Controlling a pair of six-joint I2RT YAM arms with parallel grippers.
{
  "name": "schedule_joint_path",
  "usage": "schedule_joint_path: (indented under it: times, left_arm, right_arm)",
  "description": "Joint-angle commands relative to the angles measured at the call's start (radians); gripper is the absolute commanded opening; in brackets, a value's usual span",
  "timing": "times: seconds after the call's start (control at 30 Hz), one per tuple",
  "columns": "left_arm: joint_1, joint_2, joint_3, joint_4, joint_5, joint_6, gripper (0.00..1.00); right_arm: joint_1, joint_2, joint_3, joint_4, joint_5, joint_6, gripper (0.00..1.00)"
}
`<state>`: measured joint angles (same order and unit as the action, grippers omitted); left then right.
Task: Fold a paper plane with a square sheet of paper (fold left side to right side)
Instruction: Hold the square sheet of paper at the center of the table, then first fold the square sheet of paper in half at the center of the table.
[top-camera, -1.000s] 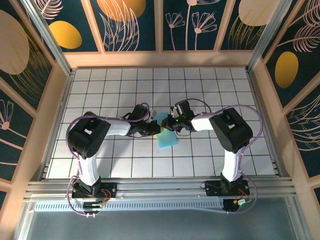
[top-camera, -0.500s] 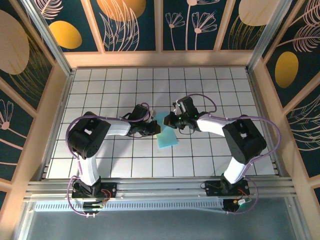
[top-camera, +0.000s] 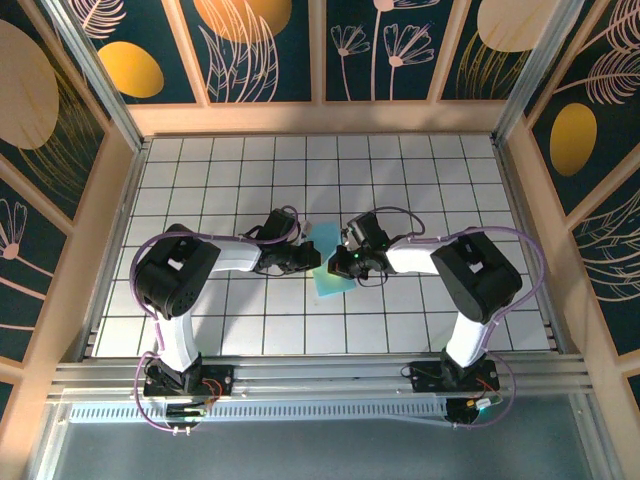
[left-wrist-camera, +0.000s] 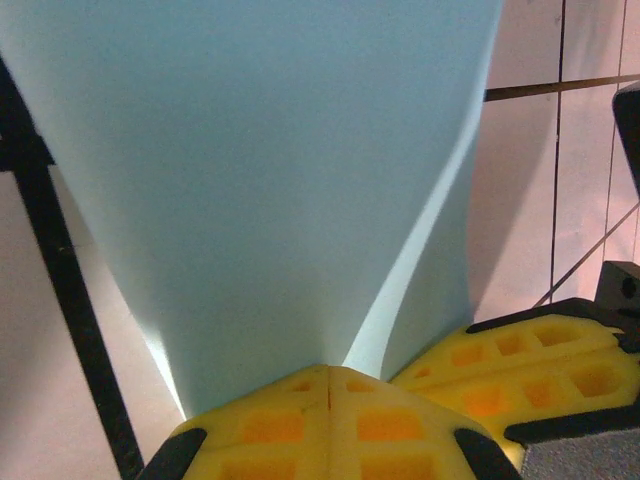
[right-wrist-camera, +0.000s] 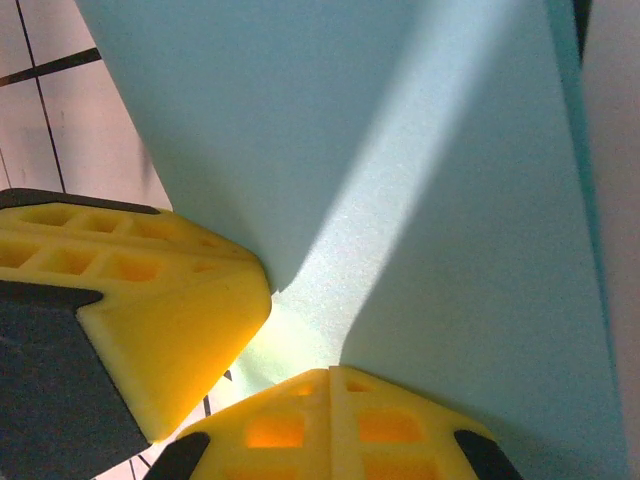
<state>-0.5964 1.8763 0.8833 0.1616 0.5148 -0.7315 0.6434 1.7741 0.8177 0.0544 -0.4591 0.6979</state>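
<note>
The square sheet of paper (top-camera: 328, 284) lies folded as a narrow light-cyan shape on the tiled table. It fills most of the left wrist view (left-wrist-camera: 260, 180) and the right wrist view (right-wrist-camera: 400, 150). My left gripper (top-camera: 314, 262) is shut, its tips (left-wrist-camera: 328, 372) pressed down on the paper's left part. My right gripper (top-camera: 338, 265) is also shut, its tips (right-wrist-camera: 330, 372) resting on the paper right beside the left gripper's fingers (right-wrist-camera: 150, 300). The right gripper's fingers (left-wrist-camera: 520, 360) show at the lower right of the left wrist view. Neither gripper pinches the sheet. A paper plane is out of view.
The white gridded table (top-camera: 420, 180) is walled by wooden rails (top-camera: 320, 118) at the back and both sides. Both arms reach in from the near edge and meet at the middle. Purple cables (top-camera: 500, 235) loop over the right arm.
The right gripper slid from the paper's far end toward the near side, now beside the left gripper. Its elbow swung out to the right. The left arm stayed put.
</note>
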Motion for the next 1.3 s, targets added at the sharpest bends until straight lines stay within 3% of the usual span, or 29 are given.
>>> schedule_joint_path:
  times: [0.0, 1.27]
  left_arm:
    - [-0.004, -0.031, 0.042, -0.037, -0.017, -0.016, 0.00]
    - [0.014, 0.070, 0.028, 0.007, -0.109, 0.001, 0.00]
  right_arm:
    - [0.007, 0.028, -0.038, -0.053, 0.055, 0.005, 0.00]
    - [0.003, 0.080, -0.016, -0.155, 0.137, -0.041, 0.00]
